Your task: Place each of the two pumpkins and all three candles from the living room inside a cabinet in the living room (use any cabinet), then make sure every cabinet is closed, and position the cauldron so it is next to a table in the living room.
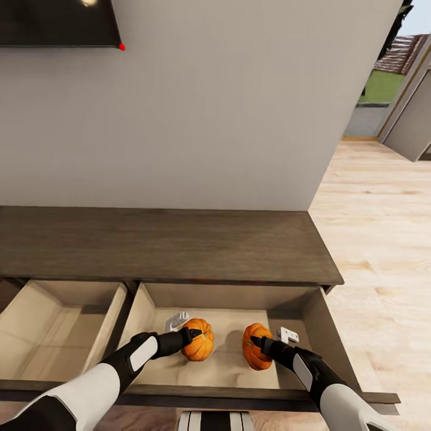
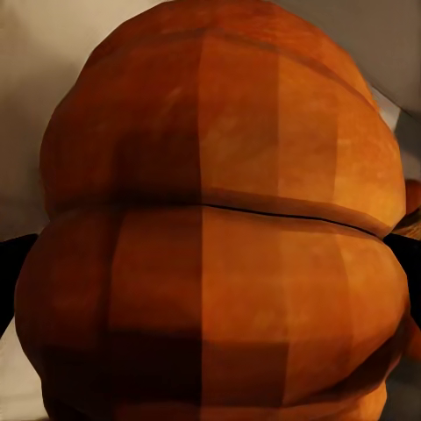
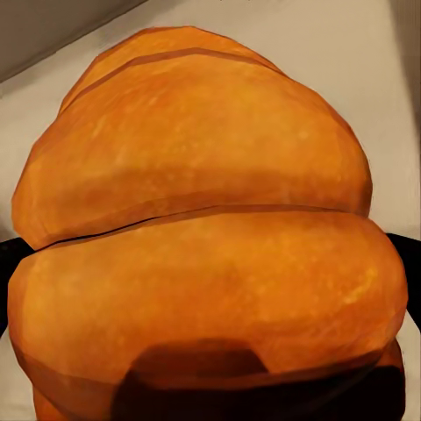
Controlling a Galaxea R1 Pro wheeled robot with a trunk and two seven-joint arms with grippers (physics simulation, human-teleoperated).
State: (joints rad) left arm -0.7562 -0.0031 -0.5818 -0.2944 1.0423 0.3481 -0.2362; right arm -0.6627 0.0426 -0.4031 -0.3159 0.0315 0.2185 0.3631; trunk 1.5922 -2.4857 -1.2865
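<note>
From the head camera, both arms reached down into the open right-hand drawer (image 1: pixel 227 359) of the dark cabinet (image 1: pixel 167 245). The left gripper (image 1: pixel 193 336) was closed around one pumpkin (image 1: pixel 200 340), which sat just ahead of its fingertips, and the right gripper (image 1: pixel 256 342) was closed around the other pumpkin (image 1: pixel 254 347) in the same way. The two pumpkins hung near each other, low over the pale drawer floor; whether they touched it could not be told. A second drawer (image 1: pixel 54 323) stood open beside the left arm.

In the left wrist camera, the pumpkin (image 2: pixel 210 228) pressed right up between the dark fingers (image 2: pixel 12 263), held at its flanks.

In the right wrist camera, the other pumpkin (image 3: pixel 202 237) sat the same way, gripped between the fingers (image 3: pixel 405 263) at both sides, with the beige drawer lining (image 3: pixel 289 35) beyond it.

The step in hand looked like setting both pumpkins into the cabinet. Next, each pincer would likely need to open and draw back clear of the drawer front, leaving the candles, the drawers and the cauldron to attend to.
</note>
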